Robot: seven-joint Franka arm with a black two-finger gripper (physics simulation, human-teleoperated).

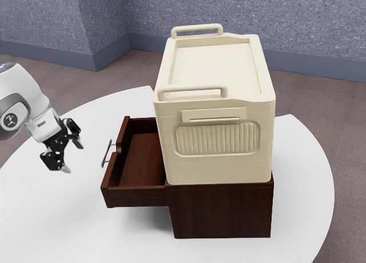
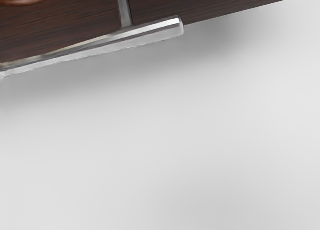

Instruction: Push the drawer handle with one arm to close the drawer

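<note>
Holding nothing, just showing the black fingers [image 1: 54, 160] of the jaws spread apart. Facing a slim, silver metal handle [image 1: 106, 154], sitting near but not touching, off toward the exterior view's right of the jaws, on the front of an open, dark reddish-brown wooden drawer [image 1: 137, 198]. Seeing the handle's long axis running along the drawer front, so lying crosswise to the push (pretty handy, offering a wide target). Working with a single white arm [image 1: 22, 91], so skipping the "nearer one" debate. Probably needing a straight shove toward the dark wooden cabinet [image 1: 223, 211], not a grab. Maybe risking a slip over or under the handle, not being sure about matching heights.
</note>
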